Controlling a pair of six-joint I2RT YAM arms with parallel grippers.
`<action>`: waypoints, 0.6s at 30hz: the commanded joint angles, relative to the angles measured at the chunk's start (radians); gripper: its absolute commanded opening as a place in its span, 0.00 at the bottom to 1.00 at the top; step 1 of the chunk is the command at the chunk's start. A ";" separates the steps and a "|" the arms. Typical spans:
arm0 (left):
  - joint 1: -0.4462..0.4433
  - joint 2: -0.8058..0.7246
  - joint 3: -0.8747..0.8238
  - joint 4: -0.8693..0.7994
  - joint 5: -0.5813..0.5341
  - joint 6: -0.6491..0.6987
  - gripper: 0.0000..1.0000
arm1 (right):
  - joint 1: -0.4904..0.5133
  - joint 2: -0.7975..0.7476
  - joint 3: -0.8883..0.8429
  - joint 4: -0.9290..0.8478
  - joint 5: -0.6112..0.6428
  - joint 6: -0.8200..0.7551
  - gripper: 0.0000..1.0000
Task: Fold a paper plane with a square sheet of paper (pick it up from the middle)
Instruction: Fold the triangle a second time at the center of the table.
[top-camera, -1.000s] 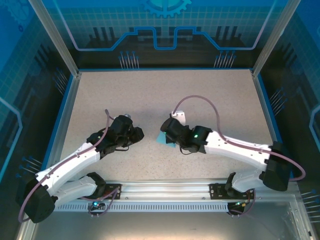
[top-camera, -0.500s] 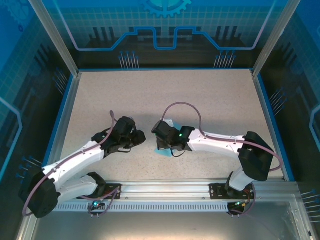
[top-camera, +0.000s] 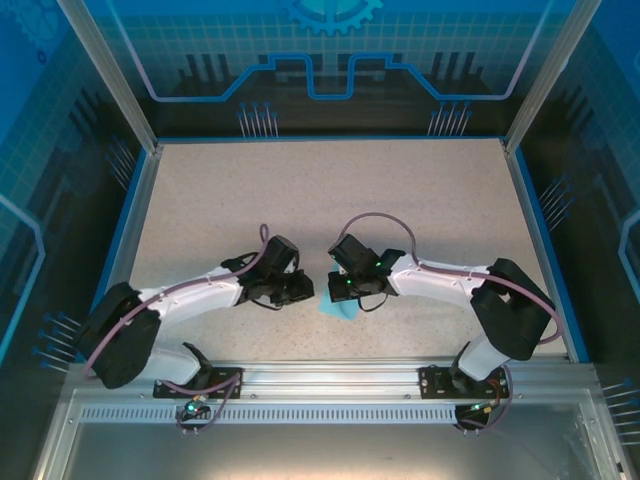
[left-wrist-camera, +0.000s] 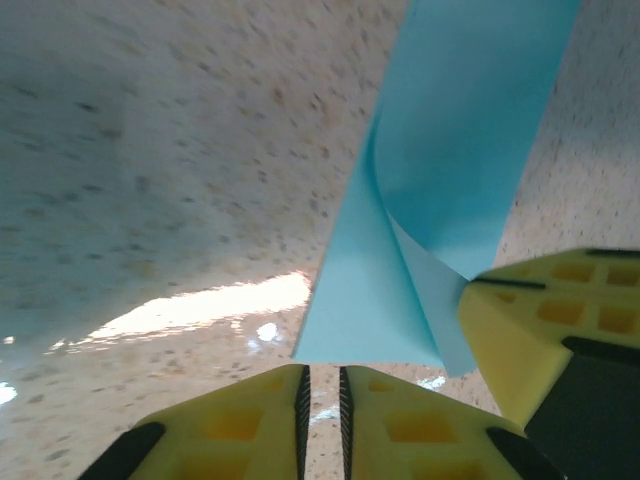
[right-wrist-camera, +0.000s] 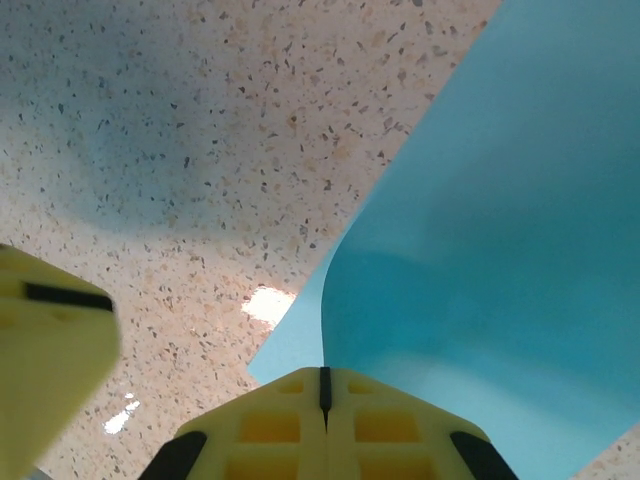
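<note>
The light-blue sheet of paper (top-camera: 345, 310) hangs folded over on itself just above the table, near the middle. My right gripper (top-camera: 336, 290) is shut on its fold; in the right wrist view the paper (right-wrist-camera: 480, 230) curves up out of the closed gripper (right-wrist-camera: 322, 385). My left gripper (top-camera: 308, 289) faces it from the left. In the left wrist view the left gripper (left-wrist-camera: 322, 400) stands a narrow slit open with nothing between the fingers, the paper's (left-wrist-camera: 440, 190) lower edge just beyond the tips. The right gripper's yellow finger (left-wrist-camera: 560, 320) pinches the paper at the right.
The speckled beige table (top-camera: 300, 200) is bordered by a blue rim and metal posts. The aluminium rail (top-camera: 330, 380) with both arm bases runs along the near edge. The two grippers almost touch, and the left gripper's finger (right-wrist-camera: 50, 335) shows beside the paper.
Both grippers have moved nearer the front edge and closer together. The right one carried the paper along. The left jaws have narrowed and come up to the paper's edge.
</note>
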 joint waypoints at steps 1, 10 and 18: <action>-0.035 0.055 0.038 0.048 0.067 0.008 0.17 | -0.030 -0.028 -0.046 0.049 -0.087 -0.052 0.00; -0.074 0.156 0.046 0.133 0.107 -0.035 0.12 | -0.059 -0.051 -0.126 0.128 -0.099 -0.028 0.00; -0.107 0.204 0.057 0.217 0.145 -0.064 0.13 | -0.075 -0.067 -0.168 0.170 -0.106 -0.007 0.00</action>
